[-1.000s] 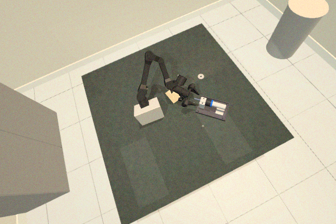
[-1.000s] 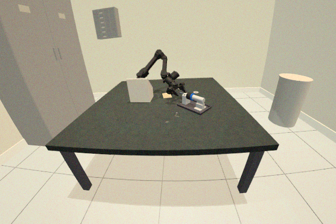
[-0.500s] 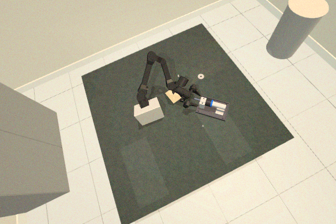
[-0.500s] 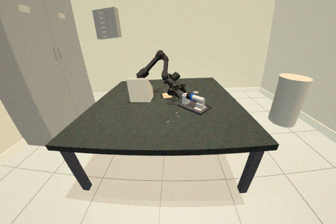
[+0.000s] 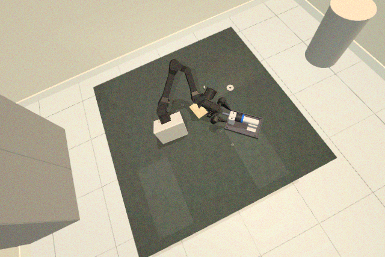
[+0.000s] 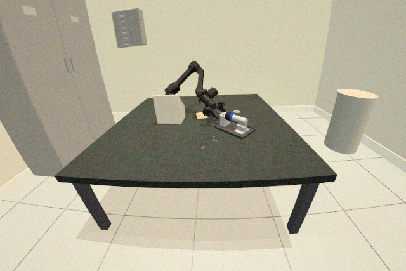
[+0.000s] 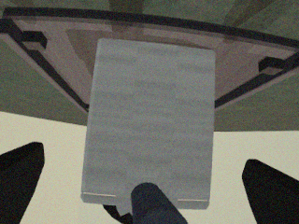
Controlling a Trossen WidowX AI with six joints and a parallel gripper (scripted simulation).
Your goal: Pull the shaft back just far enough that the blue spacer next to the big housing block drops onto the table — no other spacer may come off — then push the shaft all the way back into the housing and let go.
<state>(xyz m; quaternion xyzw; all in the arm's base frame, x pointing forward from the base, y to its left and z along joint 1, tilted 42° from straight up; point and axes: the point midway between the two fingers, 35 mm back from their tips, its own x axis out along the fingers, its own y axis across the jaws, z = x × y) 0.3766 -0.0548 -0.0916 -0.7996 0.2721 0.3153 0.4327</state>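
The blue-grey shaft [image 5: 225, 113] [image 7: 156, 207] sticks out of the white upright support block [image 5: 231, 115] [image 6: 224, 119] [image 7: 151, 112] toward my gripper [image 5: 227, 114] [image 6: 219, 113] [image 7: 147, 161]. My gripper is open and empty, its fingers spread to either side of the shaft's free end. The blue spacer [image 5: 242, 118] [image 6: 231, 117] is on the assembly, between the black section [image 5: 238, 117] [image 6: 228, 115] and the white cylindrical housing [image 5: 251, 120] [image 6: 240, 119]. The shaft inside them is hidden. The dark base plate [image 5: 239, 131] [image 6: 228, 130] carries everything.
A white box [image 5: 171, 129] [image 6: 169, 109] stands at the arm's base. A yellow pad [image 5: 198, 111] [image 6: 201, 115] lies below the arm. A pale ring [image 5: 227, 88] lies beyond the gripper, and a tiny pale piece [image 5: 232, 144] lies near the base plate.
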